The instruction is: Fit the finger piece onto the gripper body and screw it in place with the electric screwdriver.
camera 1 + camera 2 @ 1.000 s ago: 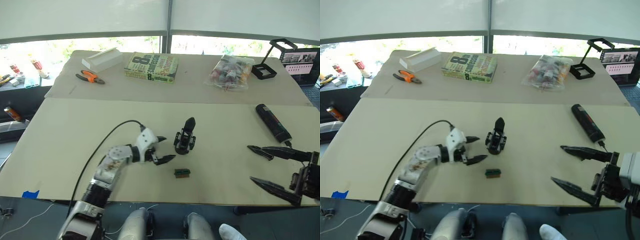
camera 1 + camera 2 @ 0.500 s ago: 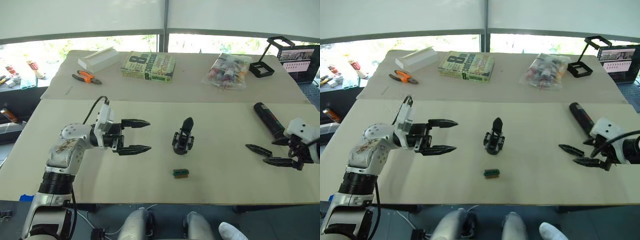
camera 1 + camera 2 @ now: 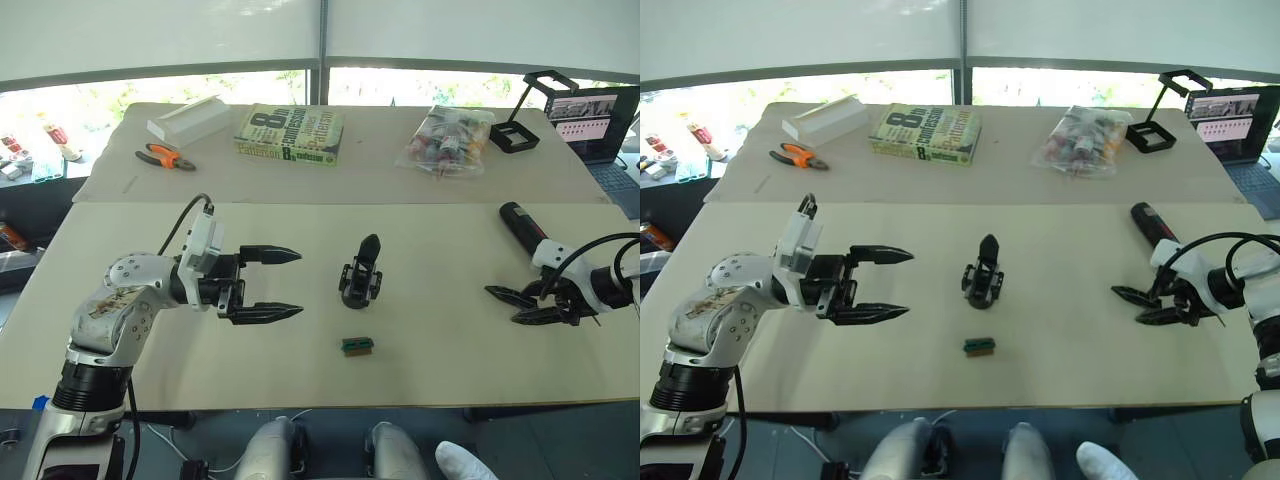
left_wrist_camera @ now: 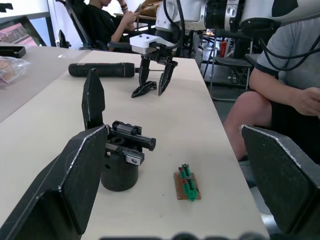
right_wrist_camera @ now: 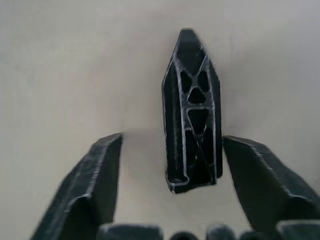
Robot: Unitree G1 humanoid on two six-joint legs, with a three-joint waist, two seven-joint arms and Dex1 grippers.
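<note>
The gripper body (image 3: 362,272) stands upright mid-table, its one pointed finger up. My left gripper (image 3: 298,284) hovers open to its left, a short gap away, pointing at it. The finger piece (image 5: 192,110) lies flat on the table between the fingers of my right gripper (image 3: 1127,305). That gripper is open and low at the right side of the table, straddling the piece without closing on it. The electric screwdriver (image 3: 520,225) lies on the table just beyond the right gripper.
A small green block (image 3: 356,346) lies in front of the gripper body. On the far table are orange-handled pliers (image 3: 165,156), a white box (image 3: 188,117), a book (image 3: 288,133), a bag of parts (image 3: 448,140) and a black stand (image 3: 520,130). A person (image 4: 285,75) sits by the table's edge.
My left gripper has drawn back leftward from the gripper body and stays open. The right gripper has moved from the front edge toward the screwdriver, narrowed and come down around the finger piece.
</note>
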